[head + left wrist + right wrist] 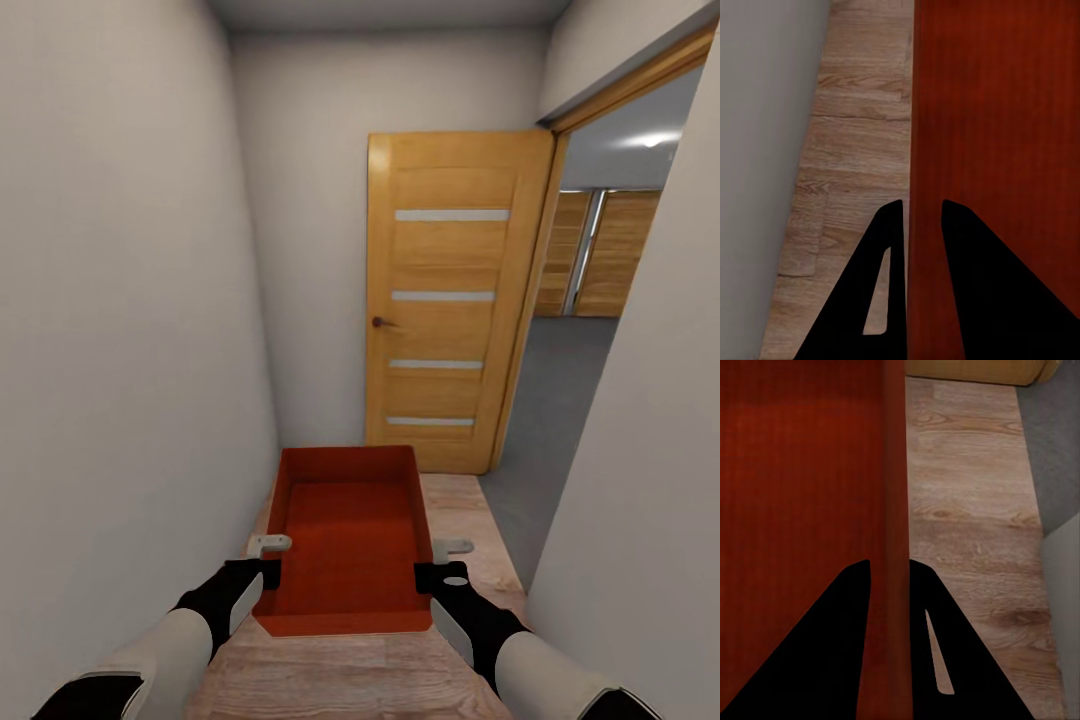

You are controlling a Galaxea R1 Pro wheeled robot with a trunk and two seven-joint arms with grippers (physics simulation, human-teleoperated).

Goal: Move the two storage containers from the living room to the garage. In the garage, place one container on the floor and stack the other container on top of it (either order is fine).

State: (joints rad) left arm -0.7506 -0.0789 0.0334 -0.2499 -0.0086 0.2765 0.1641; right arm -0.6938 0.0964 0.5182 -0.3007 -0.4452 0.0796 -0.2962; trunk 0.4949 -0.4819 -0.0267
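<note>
I hold one orange-red storage container (pixel 345 540) level in front of me, above a light wood plank floor. My left gripper (pixel 268 572) is shut on its left wall and my right gripper (pixel 428 575) is shut on its right wall. In the left wrist view the gripper (pixel 921 204) straddles the thin edge of the container (pixel 997 112), one finger on each side. The right wrist view shows the same: the gripper (pixel 889 562) clamps the wall of the container (pixel 795 457). Through a doorway ahead on the right lies the garage's dark grey floor (pixel 555 400).
I stand in a narrow passage between a pale wall (pixel 120 350) on the left and another wall (pixel 640 500) on the right. An open wooden door (pixel 450 300) with pale stripes stands ahead. Wooden plank panels (pixel 610 255) show at the garage's far side.
</note>
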